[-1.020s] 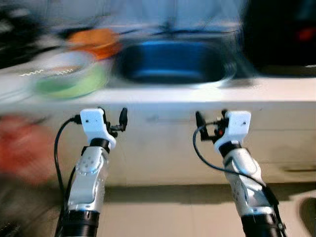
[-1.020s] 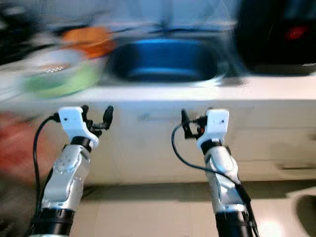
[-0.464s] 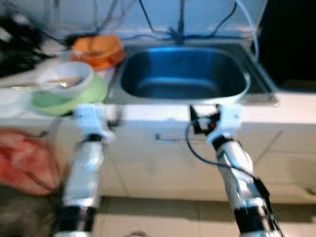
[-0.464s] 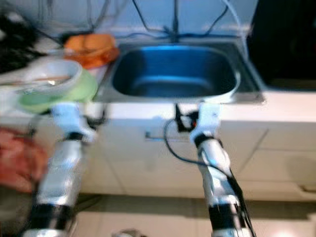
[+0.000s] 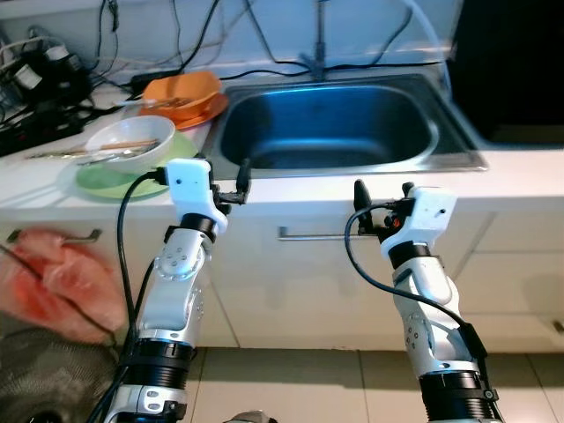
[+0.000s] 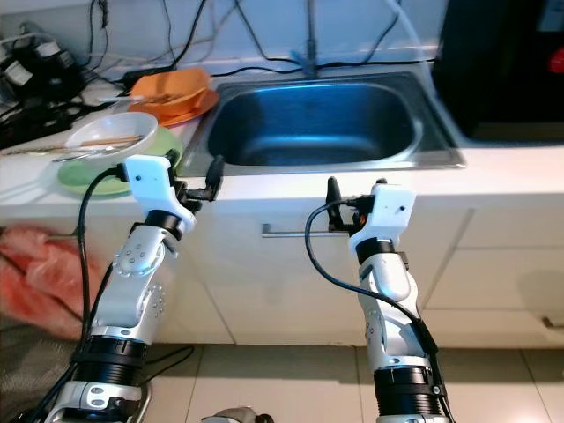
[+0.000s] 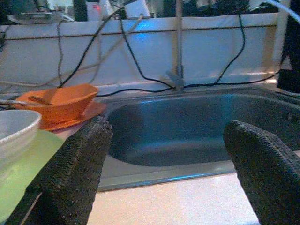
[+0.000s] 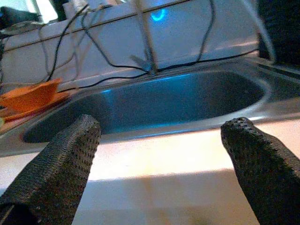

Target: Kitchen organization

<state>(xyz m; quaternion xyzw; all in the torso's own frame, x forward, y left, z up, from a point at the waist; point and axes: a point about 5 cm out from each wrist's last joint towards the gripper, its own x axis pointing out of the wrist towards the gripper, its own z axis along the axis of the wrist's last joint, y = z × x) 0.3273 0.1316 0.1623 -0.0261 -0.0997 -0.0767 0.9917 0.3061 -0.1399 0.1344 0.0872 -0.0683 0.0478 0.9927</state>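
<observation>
A: Left gripper (image 5: 231,183) raised at the counter's front edge, fingers (image 7: 70,173) spread wide, holding nothing. Right gripper (image 5: 381,197) lower, just before the front edge of the counter (image 5: 493,167), fingers (image 8: 61,164) also wide apart and empty.

B: And beyond them?

A: Steel sink (image 5: 328,123) set in the counter, both grippers facing it; tap (image 5: 319,35) at its back rim.

B: The dishes?

A: Left of the sink: white bowl (image 5: 129,141) with chopsticks on a green plate (image 5: 110,176) near the front edge. Orange bowl on an orange plate (image 5: 181,92) behind, touching the sink's left rim. Black cables (image 5: 44,88) in the counter's back left corner. Red plastic bag (image 5: 57,282) hangs below the counter.
</observation>
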